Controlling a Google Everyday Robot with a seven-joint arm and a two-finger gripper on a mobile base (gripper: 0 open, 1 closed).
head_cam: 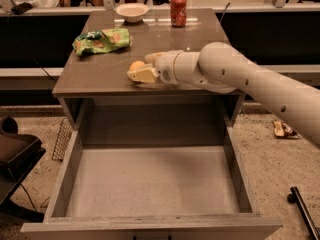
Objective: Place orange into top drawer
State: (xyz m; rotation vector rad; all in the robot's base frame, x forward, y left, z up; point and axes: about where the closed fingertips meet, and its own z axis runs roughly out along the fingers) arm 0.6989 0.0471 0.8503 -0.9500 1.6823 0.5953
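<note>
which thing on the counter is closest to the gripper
The orange, right at the gripper by the front edge; chip bag, bowl and soda can lie farther back.

Our tool (142, 70) sits at the table's (95, 81) near edge, right at the orange (135, 65). Below, we find the top drawer (150, 184) open, its floor bare and only its low walls in the way. The green bag (100, 40) to the left, and the bowl (132, 12) and soda can (178, 10) at the far edge, lie well apart.

The tabletop (200, 39) carries a bowl (132, 12), soda can (178, 10), chip bag (101, 40) and orange (134, 65), with the claw (139, 69) alongside.
</note>
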